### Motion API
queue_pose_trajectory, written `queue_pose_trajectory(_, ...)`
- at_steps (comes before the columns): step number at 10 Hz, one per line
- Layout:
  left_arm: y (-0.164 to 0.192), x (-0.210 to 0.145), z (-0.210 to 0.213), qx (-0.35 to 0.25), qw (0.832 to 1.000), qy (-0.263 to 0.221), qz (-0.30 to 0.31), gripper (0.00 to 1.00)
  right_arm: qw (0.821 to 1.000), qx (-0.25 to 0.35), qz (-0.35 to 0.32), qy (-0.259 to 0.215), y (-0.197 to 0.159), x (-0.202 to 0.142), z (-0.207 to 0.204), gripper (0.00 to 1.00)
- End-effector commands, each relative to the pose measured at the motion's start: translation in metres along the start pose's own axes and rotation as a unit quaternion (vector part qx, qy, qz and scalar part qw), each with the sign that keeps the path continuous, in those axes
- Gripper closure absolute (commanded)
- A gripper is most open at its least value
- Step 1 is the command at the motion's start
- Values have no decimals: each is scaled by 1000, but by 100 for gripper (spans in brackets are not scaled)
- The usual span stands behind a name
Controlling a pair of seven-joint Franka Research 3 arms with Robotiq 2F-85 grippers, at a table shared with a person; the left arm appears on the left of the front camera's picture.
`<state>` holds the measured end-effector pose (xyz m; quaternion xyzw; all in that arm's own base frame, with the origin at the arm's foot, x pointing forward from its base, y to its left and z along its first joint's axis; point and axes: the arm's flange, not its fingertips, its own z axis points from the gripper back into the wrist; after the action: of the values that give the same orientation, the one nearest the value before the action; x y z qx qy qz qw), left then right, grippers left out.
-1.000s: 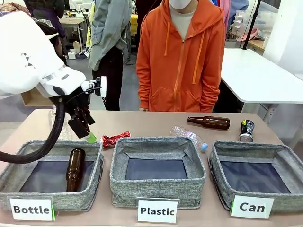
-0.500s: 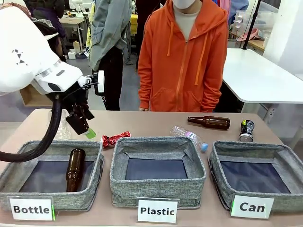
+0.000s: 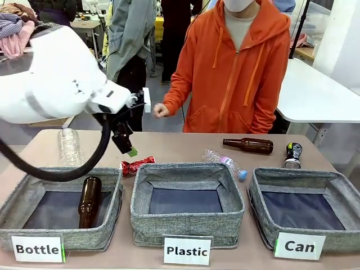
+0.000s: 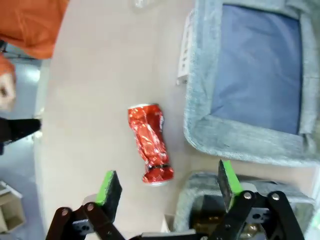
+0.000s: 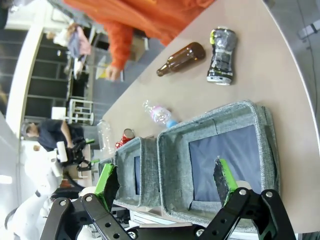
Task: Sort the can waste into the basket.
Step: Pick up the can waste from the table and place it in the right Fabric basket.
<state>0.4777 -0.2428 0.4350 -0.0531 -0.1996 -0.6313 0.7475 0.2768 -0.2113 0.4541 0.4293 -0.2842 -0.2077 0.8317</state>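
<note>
Over the crushed red can (image 4: 151, 142): left gripper (image 4: 168, 182), fingers spread wide, holding nothing.
Right gripper (image 5: 166, 181): fingers spread, empty.
Black can (image 3: 292, 154): lying on the table behind the basket (image 3: 304, 174).

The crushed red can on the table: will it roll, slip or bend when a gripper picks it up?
The crushed red can lies flattened and creased, so it probably will not roll. As thin crumpled metal it is likely light and may dent further under a firm squeeze. Its shiny surface might slip a little.

Basket (image 3: 292, 175) right corner cropped; black can (image 3: 292, 155) print illegible.
</note>
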Motion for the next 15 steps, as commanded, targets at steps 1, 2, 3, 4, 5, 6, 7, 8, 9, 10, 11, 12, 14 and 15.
queue_pose_trajectory(1, 31, 10, -14, -25, 999, 42, 2, 0, 1000, 13, 11, -6, -1, 3, 1, 0)
queue_pose_trajectory(2, 31, -5, -2, -58, 998, 21, -13, 0, 1000, 13, 11, -6, -1, 3, 1, 0)
queue_pose_trajectory(3, 29, -39, 43, -80, 996, -46, -19, 0, 1000, 13, 11, -6, -1, 3, 1, 0)
queue_pose_trajectory(4, 23, -83, 94, -64, 993, -97, -2, 0, 1000, 13, 11, -6, -1, 3, 1, 0)
queue_pose_trajectory(5, 6, -134, 141, -54, 988, -141, 11, 0, 1000, 13, 11, -6, -1, 3, 1, 0)
queue_pose_trajectory(6, -12, -175, 168, -60, 982, -176, 24, 0, 1000, 13, 11, -6, -1, 3, 1, 0)
queue_pose_trajectory(7, -25, -212, 191, -51, 975, -208, 52, 0, 1000, 13, 11, -6, -1, 3, 1, 0)
queue_pose_trajectory(8, -27, -249, 208, -29, 963, -243, 108, 0, 1000, 13, 11, -6, -1, 3, 1, 0)
queue_pose_trajectory(9, -25, -286, 219, -29, 952, -274, 132, 0, 1000, 13, 11, -6, -1, 3, 1, 0)
queue_pose_trajectory(10, -24, -327, 221, -36, 932, -312, 179, 0, 1000, 13, 11, -6, -1, 3, 1, 0)
queue_pose_trajectory(11, -29, -359, 220, -39, 911, -337, 234, 0, 1000, 13, 11, -6, -1, 3, 1, 0)
queue_pose_trajectory(12, -37, -388, 216, -47, 897, -366, 245, 0, 1000, 13, 11, -6, -1, 3, 1, 0)
queue_pose_trajectory(14, -57, -428, 196, -40, 871, -391, 296, 0, 1000, 13, 11, -6, -1, 3, 1, 0)
queue_pose_trajectory(15, -62, -436, 186, -40, 865, -406, 291, 0, 1000, 13, 11, -6, -1, 3, 1, 0)
